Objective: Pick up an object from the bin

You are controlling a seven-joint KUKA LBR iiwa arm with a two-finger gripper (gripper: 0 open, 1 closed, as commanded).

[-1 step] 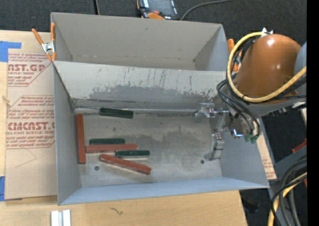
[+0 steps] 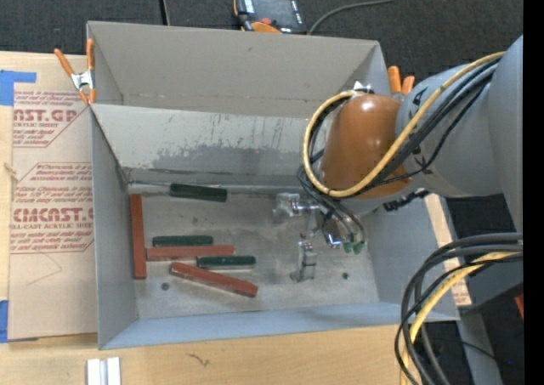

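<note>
Grey bin (image 2: 255, 77), approach step: my hand (image 2: 303, 263), open or closed I cannot tell, hangs right of the nearest green stick (image 2: 225, 261); next, centre over one.

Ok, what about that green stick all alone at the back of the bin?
That green stick is a long, thin, dark green bar, maybe plastic or painted wood. It lies flat on the bin floor just below the sloping back wall, almost level across the view. It looks whole, and only the floor touches it.
</note>
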